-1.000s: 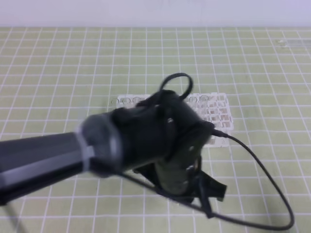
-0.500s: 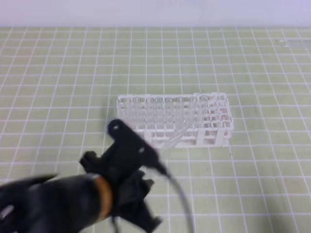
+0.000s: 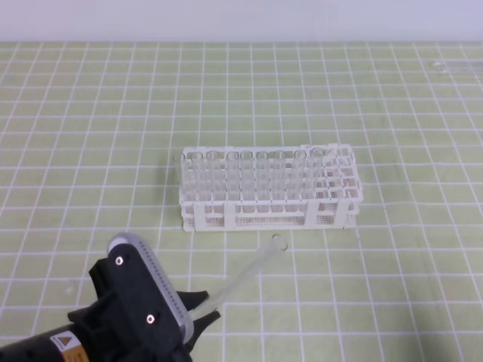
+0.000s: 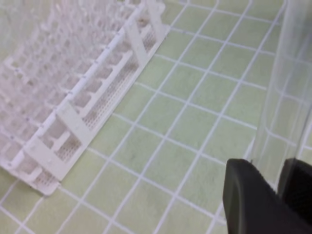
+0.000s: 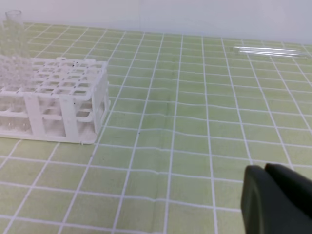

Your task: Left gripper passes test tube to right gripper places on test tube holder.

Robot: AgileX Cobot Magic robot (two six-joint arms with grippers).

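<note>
One test tube (image 3: 245,275) sits clamped in the left gripper (image 3: 198,320) at seven o'clock, tip aimed toward the test tube holder (image 3: 268,215). Right gripper (image 5: 265,170) looks closed, empty.

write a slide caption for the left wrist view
Left gripper fingers hold a clear test tube above the green grid mat, white test tube holder alongside.

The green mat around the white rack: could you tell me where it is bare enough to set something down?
Bare mat lies behind the test tube holder, to its left and to its right. The far right corner holds spare tubes. In front it is crowded: the left end effector holds a test tube there.
</note>
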